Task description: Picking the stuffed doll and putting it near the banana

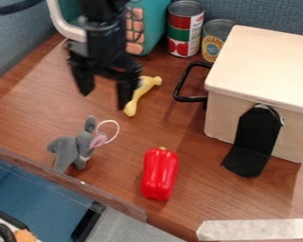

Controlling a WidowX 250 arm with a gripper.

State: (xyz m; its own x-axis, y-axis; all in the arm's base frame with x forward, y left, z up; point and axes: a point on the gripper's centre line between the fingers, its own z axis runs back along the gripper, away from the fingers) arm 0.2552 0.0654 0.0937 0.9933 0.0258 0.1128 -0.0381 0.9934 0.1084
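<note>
Black two-fingered tool (104,98) hung wide above brown wooden counter (185,118), near slender yellow toy banana (140,94); grey plush doll (68,149) sat near glossy red toy pepper (159,175).

Stuffed doll (66,150): grey plush cloth, soft-looking and matt
Yellow toy (136,98): smooth plastic look, low sheen
Bell pepper (159,175): smooth, glossy red plastic by its look, with bright highlights
Gripper (104,94): black, mostly matt
Tabletop (201,189): brown wood grain, smooth, faint sheen
Box (262,66): pale wood look, smooth and matt
Cans (185,29): metal rims, printed wraps
Edge guard (119,204): clear, shiny plastic
Tape (255,230): matt, papery, slightly wrinkled
Partition (262,12): blue woven cloth, rough
</note>
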